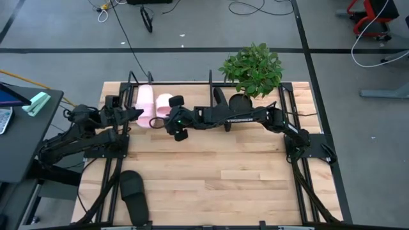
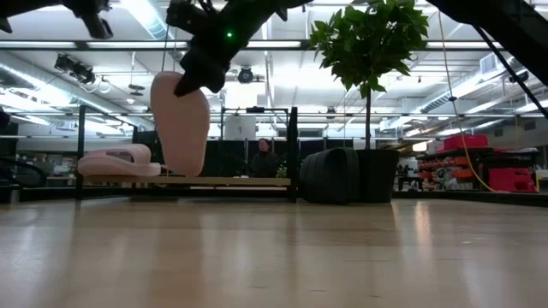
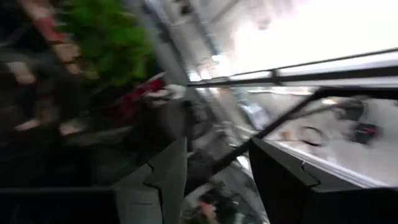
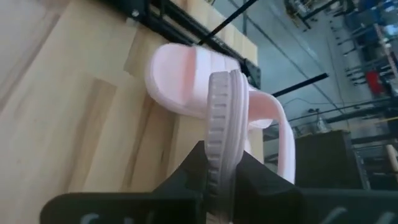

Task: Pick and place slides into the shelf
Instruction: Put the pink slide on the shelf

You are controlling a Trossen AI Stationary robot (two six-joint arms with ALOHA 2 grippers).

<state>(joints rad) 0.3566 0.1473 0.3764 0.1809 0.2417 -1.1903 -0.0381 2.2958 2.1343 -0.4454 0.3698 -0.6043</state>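
High view, looking straight down: the right arm reaches across the worktop (image 1: 211,172) toward ten o'clock, and the right tool (image 1: 171,114) is clenched on the edge of a pale pink slide (image 1: 164,102), which hangs upright over the shelf (image 1: 172,83) at the worktop's twelve o'clock edge. From the right wrist view that slide's ribbed sole edge (image 4: 219,134) is pinched between the two dark fingers (image 4: 186,171), with its strap curving off to one side. A second pale pink slide (image 1: 146,102) lies flat just beside it, toward nine o'clock, already on the shelf; the low view shows this one (image 2: 116,161) resting on the shelf's rail while the held slide (image 2: 181,124) hangs upright with its lower end down at the rail's level.

The left tool (image 1: 128,115) sits near the shelf's nine o'clock end; its fingers (image 3: 155,186) stand apart in the left wrist view with nothing between them, so it is released.

One black slide (image 1: 133,191) lies on the worktop at about seven o'clock, well apart from the shelf. Another black slide (image 2: 330,175) stands by the potted plant (image 1: 252,67) at one o'clock.
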